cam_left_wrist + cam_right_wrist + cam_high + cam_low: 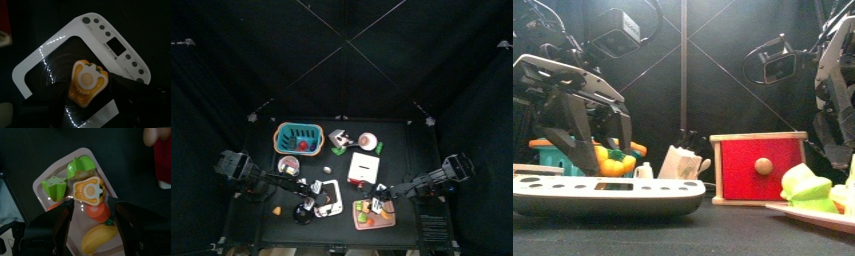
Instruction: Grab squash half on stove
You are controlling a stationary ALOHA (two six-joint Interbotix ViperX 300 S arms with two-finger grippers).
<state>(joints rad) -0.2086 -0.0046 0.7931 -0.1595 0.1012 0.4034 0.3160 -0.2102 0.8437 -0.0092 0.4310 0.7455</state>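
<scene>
The squash half (87,82), small and orange-yellow, lies on the dark top of the white stove (110,40). In the front view the squash half (609,158) shows above the stove (607,192), between my left gripper's jaws. My left gripper (596,165) hangs over the stove with its jaws open on either side of the piece, not closed on it. My right gripper (93,223) is open and empty, and hovers over the pink tray (83,155). In the top view the stove (329,193) is at the front left.
The pink tray holds yellow-green pieces (57,185), another orange-yellow piece (89,189), a carrot-like piece (99,210) and a banana (100,235). A white-and-red box (760,165) stands mid-table. A teal basket (298,137) is at the back left.
</scene>
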